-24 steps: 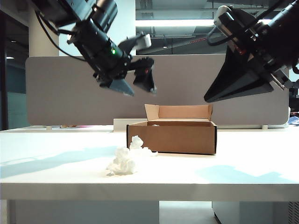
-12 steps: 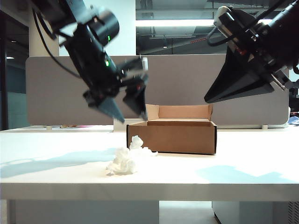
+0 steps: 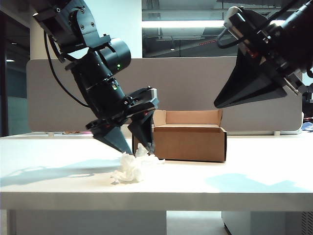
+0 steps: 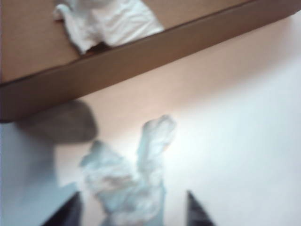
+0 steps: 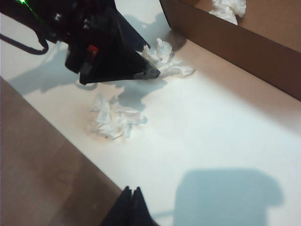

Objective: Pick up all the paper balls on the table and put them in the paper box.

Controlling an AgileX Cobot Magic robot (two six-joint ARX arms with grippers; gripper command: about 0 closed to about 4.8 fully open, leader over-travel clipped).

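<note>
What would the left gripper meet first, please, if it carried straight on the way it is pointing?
Most likely the paper ball beside the paper box: the left gripper, jaws apart, points down at it, with the table underneath.

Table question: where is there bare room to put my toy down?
The table is bare right of the paper box, below the raised, shut right claw, and at its far left end. It is crowded left of the box: two paper balls under the left claw.

Paper balls (image 5: 115,120): two on table (image 5: 225,136), one in box, maybe more hidden. Paper box (image 3: 188,142): one. Claws: two.
</note>
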